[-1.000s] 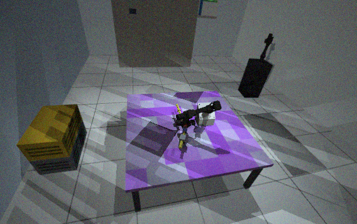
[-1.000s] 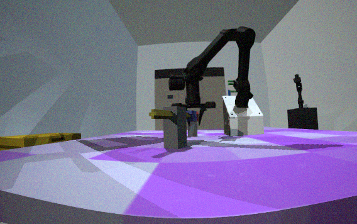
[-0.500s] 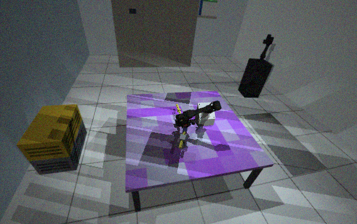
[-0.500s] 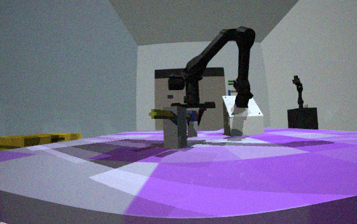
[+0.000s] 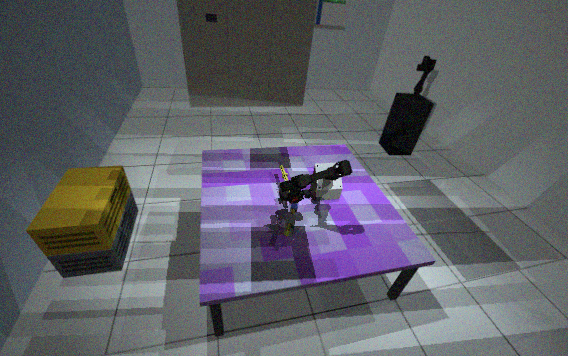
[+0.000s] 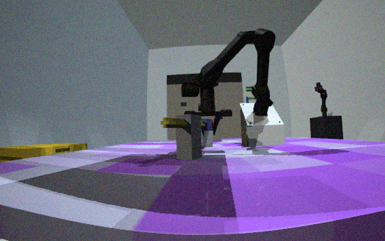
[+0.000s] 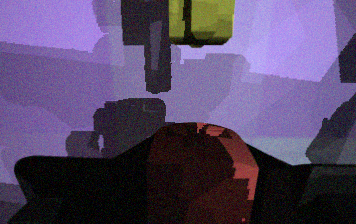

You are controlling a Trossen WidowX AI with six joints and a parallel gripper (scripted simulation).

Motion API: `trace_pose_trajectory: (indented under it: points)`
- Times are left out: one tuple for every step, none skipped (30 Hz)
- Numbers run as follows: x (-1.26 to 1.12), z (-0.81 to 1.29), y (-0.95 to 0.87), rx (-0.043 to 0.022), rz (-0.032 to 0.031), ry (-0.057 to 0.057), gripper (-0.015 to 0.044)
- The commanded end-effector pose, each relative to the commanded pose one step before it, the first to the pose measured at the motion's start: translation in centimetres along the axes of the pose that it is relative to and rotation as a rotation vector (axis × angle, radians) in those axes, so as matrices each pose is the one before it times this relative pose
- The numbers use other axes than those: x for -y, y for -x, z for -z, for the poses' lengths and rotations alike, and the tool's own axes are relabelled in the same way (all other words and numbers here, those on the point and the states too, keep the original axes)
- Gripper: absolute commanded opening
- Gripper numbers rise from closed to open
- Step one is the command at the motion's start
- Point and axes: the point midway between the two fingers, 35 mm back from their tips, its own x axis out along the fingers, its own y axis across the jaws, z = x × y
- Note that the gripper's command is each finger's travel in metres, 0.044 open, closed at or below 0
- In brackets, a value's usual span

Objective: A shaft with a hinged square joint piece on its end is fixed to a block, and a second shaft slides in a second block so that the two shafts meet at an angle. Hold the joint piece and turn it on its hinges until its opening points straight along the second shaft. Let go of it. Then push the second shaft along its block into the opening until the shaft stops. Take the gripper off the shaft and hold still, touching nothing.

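My gripper [image 5: 294, 199] [image 6: 211, 126] [image 7: 191, 136] points down and is shut on the red joint piece [image 7: 202, 170], between its dark fingers in the wrist view. A blue hinge part [image 5: 294, 205] [image 6: 207, 124] sits beside it, on the end of the near yellow shaft [image 5: 288, 229] [image 6: 172, 122]. That shaft passes through a grey block [image 6: 188, 143]. The second yellow shaft [image 5: 283, 173] lies on the far side of the gripper. A square yellow shaft end [image 7: 201, 22] shows at the top of the wrist view, ahead of the joint piece, with a gap between. The joint's opening is hidden.
A white sloped box [image 5: 334, 189] [image 6: 268, 133] stands on the purple patterned table [image 5: 380, 252] [image 6: 288, 193] near the arm's base. A second, paler block [image 6: 209, 139] stands behind the front one. A yellow crate [image 5: 75, 205] is off the table's left side. Heavy shadows cross the table.
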Motion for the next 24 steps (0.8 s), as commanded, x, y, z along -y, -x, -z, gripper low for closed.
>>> trace_pose_trajectory:
  points:
    - [-0.001, 0.007, 0.006, -0.00018, -0.00027, -0.0003, 0.0147]
    - [0.0, 0.0, 0.0, 0.0, 0.0, 0.0, 0.0147]
    - [0.0, 0.0, 0.0, 0.0, 0.0, 0.0, 0.0173]
    - [0.0, 0.0, 0.0, 0.0, 0.0, 0.0, 0.0199]
    - [0.0, 0.0, 0.0, 0.0, 0.0, 0.0, 0.0226]
    - [0.0, 0.0, 0.0, 0.0, 0.0, 0.0, 0.0252]
    - [0.0, 0.0, 0.0, 0.0, 0.0, 0.0, 0.0278]
    - [0.0, 0.0, 0.0, 0.0, 0.0, 0.0, 0.0304]
    - [0.0, 0.0, 0.0, 0.0, 0.0, 0.0, 0.0331]
    - [0.0, 0.0, 0.0, 0.0, 0.0, 0.0, 0.0357]
    - [0.0, 0.0, 0.0, 0.0, 0.0, 0.0, 0.0383]
    - [0.0, 0.0, 0.0, 0.0, 0.0, 0.0, 0.0409]
    - [0.0, 0.0, 0.0, 0.0, 0.0, 0.0, 0.0436]
    - [0.0, 0.0, 0.0, 0.0, 0.0, 0.0, 0.044]
    - [0.0, 0.0, 0.0, 0.0, 0.0, 0.0, 0.044]
    - [0.0, 0.0, 0.0, 0.0, 0.0, 0.0, 0.044]
    - [0.0, 0.0, 0.0, 0.0, 0.0, 0.0, 0.044]
    - [0.0, 0.0, 0.0, 0.0, 0.0, 0.0, 0.044]
    - [0.0, 0.0, 0.0, 0.0, 0.0, 0.0, 0.044]
    - [0.0, 0.0, 0.0, 0.0, 0.0, 0.0, 0.044]
    - [0.0, 0.0, 0.0, 0.0, 0.0, 0.0, 0.044]
    - [0.0, 0.0, 0.0, 0.0, 0.0, 0.0, 0.044]
    - [0.0, 0.0, 0.0, 0.0, 0.0, 0.0, 0.044]
    - [0.002, -0.024, 0.15, -0.00461, 0.00054, -0.0003, 0.044]
